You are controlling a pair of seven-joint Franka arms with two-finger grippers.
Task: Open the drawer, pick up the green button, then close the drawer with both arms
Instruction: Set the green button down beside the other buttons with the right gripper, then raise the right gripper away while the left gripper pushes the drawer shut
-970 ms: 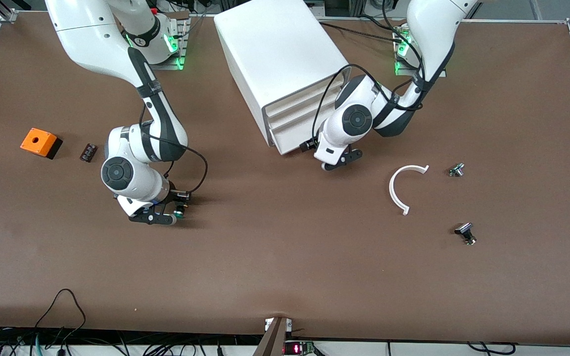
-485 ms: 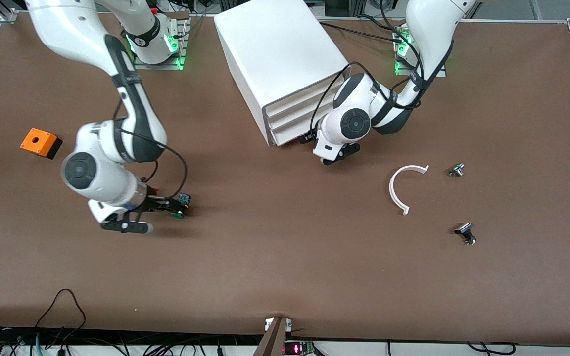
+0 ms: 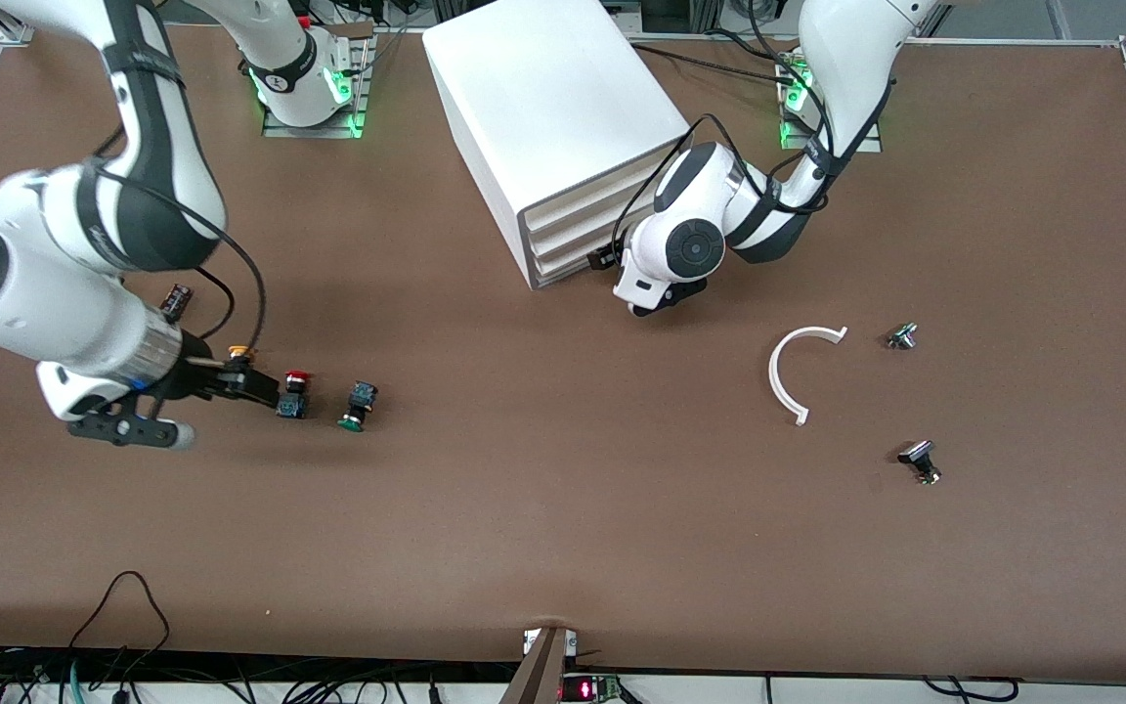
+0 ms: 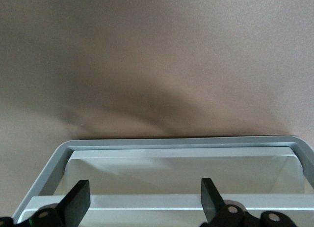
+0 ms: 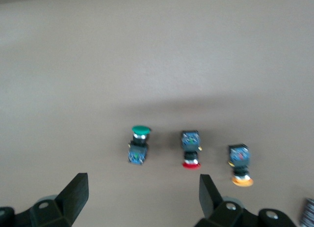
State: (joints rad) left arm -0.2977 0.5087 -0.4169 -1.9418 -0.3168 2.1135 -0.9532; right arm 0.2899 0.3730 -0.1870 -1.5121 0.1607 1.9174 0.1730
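The green-capped button lies on its side on the table, free of any gripper; it also shows in the right wrist view. My right gripper is open and empty, raised over the table beside the red-capped and yellow-capped buttons. The lowest drawer sits pushed into the white cabinet, level with the two drawers above it. My left gripper is open, pointing down right at the cabinet's front. In the left wrist view its fingers straddle the drawer fronts inside the grey frame.
A red-capped button and a yellow-capped one lie beside the green one. A small black part lies by the right arm. A white curved piece and two small parts lie toward the left arm's end.
My right gripper let go of the green button and drew back and up toward the right arm's end. My left gripper moved toward the cabinet and the lowest drawer slid in.
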